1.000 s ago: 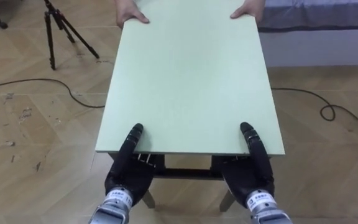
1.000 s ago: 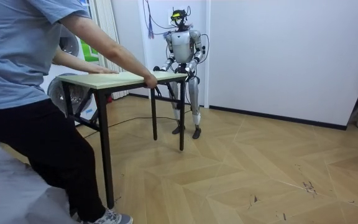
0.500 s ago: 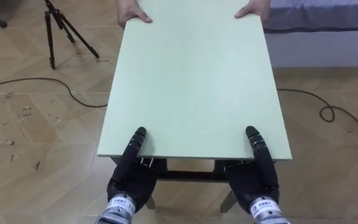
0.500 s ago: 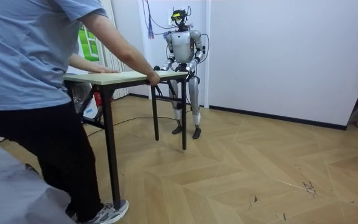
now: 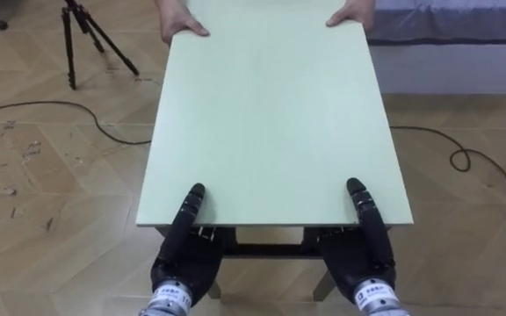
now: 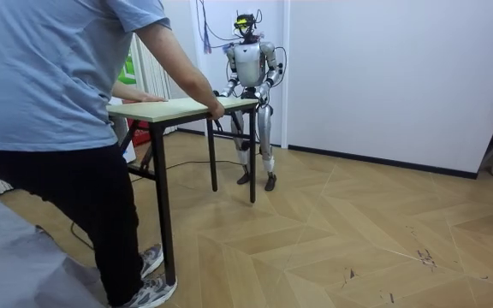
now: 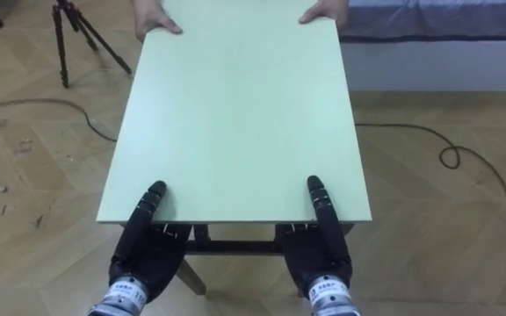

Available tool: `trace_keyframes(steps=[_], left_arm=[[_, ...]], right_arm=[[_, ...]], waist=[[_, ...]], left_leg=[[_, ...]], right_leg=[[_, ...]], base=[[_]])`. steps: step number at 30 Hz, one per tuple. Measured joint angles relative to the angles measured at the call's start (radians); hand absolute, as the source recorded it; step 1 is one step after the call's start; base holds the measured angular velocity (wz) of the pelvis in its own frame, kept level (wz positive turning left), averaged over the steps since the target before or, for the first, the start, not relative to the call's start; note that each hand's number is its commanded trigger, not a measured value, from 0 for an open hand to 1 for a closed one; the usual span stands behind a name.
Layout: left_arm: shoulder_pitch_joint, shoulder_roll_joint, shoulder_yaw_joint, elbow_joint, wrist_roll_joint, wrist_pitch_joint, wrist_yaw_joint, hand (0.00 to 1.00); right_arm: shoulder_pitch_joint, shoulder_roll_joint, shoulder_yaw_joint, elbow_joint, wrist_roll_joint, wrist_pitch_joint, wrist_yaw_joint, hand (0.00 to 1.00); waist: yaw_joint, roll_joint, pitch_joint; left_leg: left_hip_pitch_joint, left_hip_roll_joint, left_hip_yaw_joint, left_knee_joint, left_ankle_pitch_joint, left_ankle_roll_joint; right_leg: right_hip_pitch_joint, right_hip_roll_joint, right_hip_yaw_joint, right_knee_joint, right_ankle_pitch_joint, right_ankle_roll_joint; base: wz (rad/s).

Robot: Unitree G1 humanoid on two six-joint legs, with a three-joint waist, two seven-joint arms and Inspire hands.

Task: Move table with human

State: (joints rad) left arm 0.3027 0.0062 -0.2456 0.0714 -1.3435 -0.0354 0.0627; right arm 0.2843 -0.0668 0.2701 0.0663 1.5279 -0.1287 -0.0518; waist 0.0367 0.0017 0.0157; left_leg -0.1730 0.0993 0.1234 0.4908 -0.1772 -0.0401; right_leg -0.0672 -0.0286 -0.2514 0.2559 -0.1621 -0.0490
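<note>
At the table's (image 5: 271, 114) near edge, left hand (image 5: 183, 256) and right hand (image 5: 360, 259) in pinch grips, thumbs atop; person (image 6: 58, 111) opposite.

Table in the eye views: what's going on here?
The robot and a person hold a pale green rectangular table between them. The robot's left hand and right hand clamp the near edge, thumbs on top, palms underneath. The person's hands rest on the far corners. A black tripod stands on the wood floor to the left.
</note>
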Motion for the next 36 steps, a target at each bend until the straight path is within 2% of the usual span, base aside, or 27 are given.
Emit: trace_keyframes(steps=[1,2,3,5,6,8,10,12,13,14,15,16,17,18,19,21,22,23,24,25,26,27,28,29,31,33,36], left_arm=[[0.002,-0.003,0.000,0.001,0.000,0.000,-0.004,1.00],[0.019,-0.009,0.000,0.002,-0.001,0.000,-0.011,1.00],[0.032,-0.011,0.000,0.002,-0.002,-0.001,-0.020,1.00],[0.040,-0.012,-0.003,0.002,-0.012,0.006,-0.034,1.00],[0.035,-0.009,-0.001,0.002,-0.012,0.010,-0.036,1.00],[0.017,-0.003,-0.003,0.000,-0.017,0.013,-0.036,1.00],[0.003,-0.002,-0.004,0.000,-0.018,0.015,-0.036,1.00],[-0.024,-0.002,-0.007,0.001,-0.017,0.015,-0.036,1.00],[-0.041,0.000,-0.009,0.005,-0.017,0.014,-0.036,1.00],[-0.054,0.002,-0.012,0.017,-0.019,0.011,-0.037,1.00],[-0.055,0.006,-0.016,0.021,-0.022,0.002,-0.038,1.00],[-0.053,0.027,-0.026,0.024,-0.049,-0.013,-0.047,1.00],[-0.051,0.056,-0.033,0.028,-0.071,-0.008,-0.054,1.00],[-0.051,0.057,-0.036,0.038,-0.075,0.000,-0.056,1.00],[-0.053,0.047,-0.037,0.055,-0.071,0.011,-0.056,1.00],[-0.060,0.047,-0.036,0.070,-0.072,0.022,-0.067,1.00],[-0.062,0.047,-0.035,0.072,-0.078,0.024,-0.067,1.00],[-0.063,0.049,-0.035,0.071,-0.079,0.025,-0.067,1.00],[-0.064,0.049,-0.035,0.071,-0.078,0.025,-0.067,1.00],[-0.068,0.049,-0.040,0.072,-0.073,0.033,-0.065,1.00],[-0.070,0.050,-0.051,0.072,-0.059,0.044,-0.057,1.00],[-0.069,0.053,-0.054,0.072,-0.055,0.044,-0.057,1.00],[-0.064,0.057,-0.056,0.065,-0.048,0.044,-0.057,1.00],[-0.063,0.060,-0.056,0.061,-0.045,0.044,-0.060,1.00],[-0.062,0.053,-0.054,0.052,-0.042,0.044,-0.060,1.00],[-0.057,0.044,-0.049,0.041,-0.041,0.033,-0.060,1.00],[-0.057,0.045,-0.029,0.016,-0.041,0.022,-0.060,1.00]], right_arm=[[-0.001,-0.003,0.000,0.000,-0.003,0.000,0.000,1.00],[0.004,-0.006,0.001,0.001,-0.010,0.003,0.000,1.00],[0.008,-0.006,0.001,0.001,-0.019,0.008,0.000,1.00],[0.013,-0.012,-0.006,0.000,-0.030,0.009,0.017,1.00],[0.012,-0.009,-0.009,0.000,-0.033,0.010,0.021,1.00],[0.005,0.004,-0.024,-0.001,-0.042,0.012,0.028,1.00],[-0.002,0.004,-0.034,-0.002,-0.041,0.017,0.032,1.00],[-0.015,0.011,-0.053,-0.001,-0.042,0.022,0.046,1.00],[-0.023,0.013,-0.063,-0.001,-0.041,0.024,0.049,1.00],[-0.028,0.012,-0.072,0.000,-0.042,0.036,0.050,1.00],[-0.028,0.012,-0.071,0.001,-0.043,0.042,0.050,1.00],[-0.027,0.013,-0.063,0.002,-0.042,0.050,0.054,1.00],[-0.015,0.020,-0.063,0.004,-0.045,0.058,0.061,1.00],[-0.002,0.021,-0.067,0.009,-0.045,0.058,0.070,1.00],[0.001,0.021,-0.079,0.027,-0.046,0.059,0.088,1.00],[0.001,0.016,-0.090,0.035,-0.045,0.069,0.097,1.00],[-0.003,0.016,-0.099,0.039,-0.045,0.083,0.097,1.00],[-0.005,0.017,-0.105,0.039,-0.047,0.095,0.097,1.00],[-0.004,0.018,-0.109,0.038,-0.047,0.100,0.097,1.00],[0.010,0.026,-0.121,0.036,-0.046,0.107,0.097,1.00],[0.041,0.027,-0.133,0.025,-0.035,0.108,0.099,1.00],[0.051,0.027,-0.135,0.021,-0.029,0.108,0.099,1.00],[0.063,0.026,-0.134,0.013,-0.018,0.110,0.099,1.00],[0.068,0.025,-0.133,0.003,-0.015,0.110,0.098,1.00],[0.066,0.018,-0.128,-0.010,-0.013,0.106,0.096,1.00],[0.054,0.003,-0.104,-0.013,-0.003,0.090,0.096,1.00],[0.023,-0.001,-0.062,-0.014,0.000,0.056,0.094,1.00]], waist=[[0.009,0.006,0.0016],[0.028,0.019,0.0023],[0.024,0.029,0.0009],[-0.020,0.060,0.0088],[-0.029,0.060,0.0093],[-0.052,0.059,0.0112],[-0.069,0.073,0.0087],[-0.074,0.087,0.0112],[-0.074,0.089,0.0126],[-0.080,0.086,0.0173],[-0.080,0.085,0.0163],[-0.077,0.084,0.0154],[-0.092,0.060,0.0121],[-0.106,0.055,0.0065],[-0.115,0.061,0.0039],[-0.120,0.060,0.0038],[-0.124,0.057,0.0024],[-0.127,0.045,0.0003],[-0.130,0.042,0.0005],[-0.148,0.040,0.0025],[-0.151,0.031,0.0023],[-0.150,0.024,0.0007],[-0.147,0.012,-0.0007],[-0.140,0.003,-0.0014],[-0.107,-0.009,0.0002],[-0.078,-0.023,0.0016],[-0.068,-0.050,0.0017]], left_leg=[[-0.034,0.032,0.025,0.104,-0.015,-0.014],[-0.042,0.066,0.048,0.265,-0.028,-0.011],[-0.037,0.076,0.044,0.328,-0.029,-0.013],[0.023,0.081,0.010,0.415,-0.042,-0.019],[0.042,0.081,0.010,0.391,-0.058,-0.023],[0.117,0.066,0.012,0.215,-0.159,-0.045],[0.138,0.062,0.018,0.126,-0.218,-0.043],[0.131,0.061,0.020,0.054,-0.270,-0.025],[0.133,0.045,0.030,0.008,-0.282,-0.005],[0.144,0.013,0.007,-0.027,-0.271,0.034],[0.147,0.000,-0.010,-0.036,-0.266,0.045],[0.135,-0.019,-0.050,-0.026,-0.264,0.048],[0.122,-0.054,-0.049,-0.019,-0.266,0.051],[0.120,-0.067,-0.033,-0.015,-0.271,0.059],[0.111,-0.070,0.014,-0.005,-0.272,0.063],[0.097,-0.077,0.041,-0.008,-0.264,0.077],[0.082,-0.086,0.045,-0.011,-0.248,0.092],[0.065,-0.092,0.062,-0.024,-0.216,0.112],[0.057,-0.089,0.097,-0.029,-0.205,0.119],[0.052,-0.073,0.172,-0.032,-0.186,0.130],[0.065,-0.075,0.219,-0.060,-0.161,0.140],[0.073,-0.077,0.249,-0.079,-0.149,0.143],[0.080,-0.082,0.297,-0.106,-0.127,0.150],[0.076,-0.092,0.339,-0.124,-0.109,0.159],[0.060,-0.102,0.390,-0.137,-0.089,0.170],[0.028,-0.106,0.414,-0.136,-0.069,0.176],[-0.052,-0.103,0.426,-0.128,-0.020,0.181]], right_leg=[[-0.012,-0.001,-0.021,0.006,-0.009,-0.018],[-0.007,0.008,-0.048,0.021,-0.016,-0.030],[0.000,0.015,-0.066,0.020,-0.017,-0.032],[0.000,0.041,-0.124,0.042,-0.023,-0.044],[-0.012,0.041,-0.132,0.058,-0.024,-0.046],[-0.068,0.030,-0.142,0.111,-0.022,-0.048],[-0.107,0.024,-0.155,0.129,-0.015,-0.048],[-0.163,0.018,-0.155,0.167,-0.005,-0.047],[-0.219,-0.005,-0.146,0.237,0.003,-0.047],[-0.318,-0.035,-0.120,0.358,0.009,-0.025],[-0.350,-0.028,-0.083,0.341,0.014,-0.003],[-0.373,-0.005,-0.023,0.196,0.081,0.013],[-0.371,-0.040,-0.001,0.097,0.284,-0.007],[-0.362,-0.060,0.001,0.098,0.262,-0.008],[-0.363,-0.070,-0.002,0.095,0.277,-0.006],[-0.363,-0.081,0.002,0.067,0.322,0.000],[-0.362,-0.082,0.022,0.023,0.390,0.021],[-0.359,-0.083,0.057,-0.028,0.462,0.060],[-0.360,-0.093,0.067,-0.027,0.472,0.079],[-0.368,-0.117,0.070,0.103,0.359,0.091],[-0.368,-0.153,0.056,0.305,0.194,0.090],[-0.367,-0.170,0.059,0.409,0.130,0.080],[-0.348,-0.191,0.062,0.591,0.041,0.092],[-0.299,-0.216,0.064,0.714,-0.008,0.100],[-0.205,-0.241,0.083,0.798,-0.032,0.110],[-0.097,-0.274,0.084,0.794,-0.023,0.119],[0.033,-0.300,0.083,0.619,0.069,0.130]], base=[[-0.42],[-0.46],[-0.29],[0.34],[0.42],[0.17],[0.08],[0.02],[-0.04],[-0.15],[-0.32],[-0.04],[0.32],[0.58],[0.38],[0.11],[0.06],[0.12],[0.48],[0.80],[0.79],[0.53],[0.24],[0.12],[-0.39],[-0.45],[-0.10]])
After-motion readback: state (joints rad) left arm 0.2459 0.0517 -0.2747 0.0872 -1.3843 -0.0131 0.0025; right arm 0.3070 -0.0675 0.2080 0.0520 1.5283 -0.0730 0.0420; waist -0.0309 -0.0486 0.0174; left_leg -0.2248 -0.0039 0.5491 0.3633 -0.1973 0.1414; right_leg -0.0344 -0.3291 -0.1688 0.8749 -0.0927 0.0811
